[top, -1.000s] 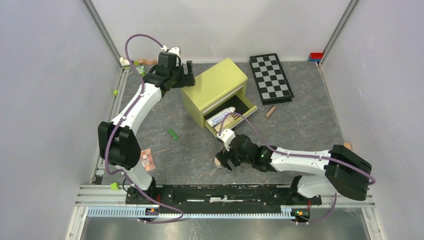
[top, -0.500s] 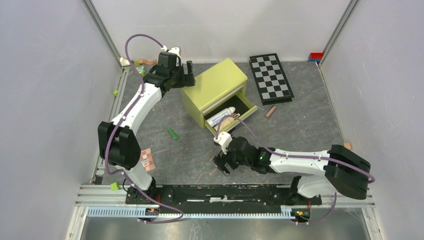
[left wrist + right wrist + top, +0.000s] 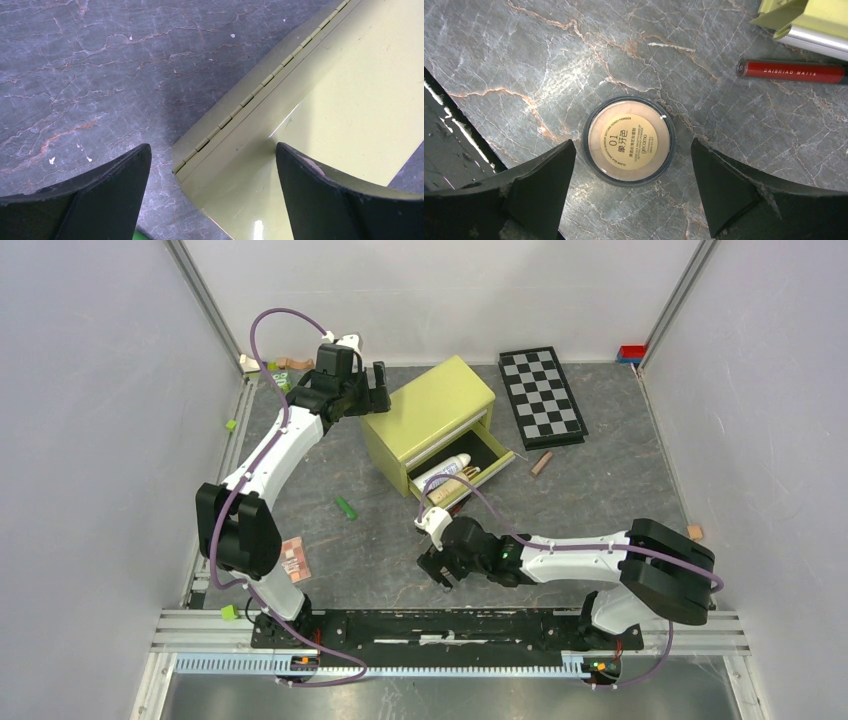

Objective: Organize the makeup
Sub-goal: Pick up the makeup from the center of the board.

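Note:
A round peach compact (image 3: 629,141) with a dark rim lies flat on the marble table between the fingertips of my open right gripper (image 3: 633,145), and neither finger touches it. Past it lies a red stick (image 3: 794,71), beside the drawer corner (image 3: 809,20). From above, the right gripper (image 3: 437,562) covers the compact. The yellow-green box (image 3: 430,410) has its drawer (image 3: 492,452) pulled out, with a white tube (image 3: 443,472) inside. My left gripper (image 3: 212,149) stands open astride the box's back corner (image 3: 350,90). A pink-brown palette (image 3: 293,558) lies near the left arm's base.
A small green piece (image 3: 345,508) lies left of the drawer and a tan stick (image 3: 541,463) to its right. The checkerboard (image 3: 542,395) sits at the back right. Toy blocks (image 3: 275,368) lie in the back left corner. Side walls close in the table.
My right gripper has slid left and now stands over the compact, which earlier showed just beside it. The left arm has not moved.

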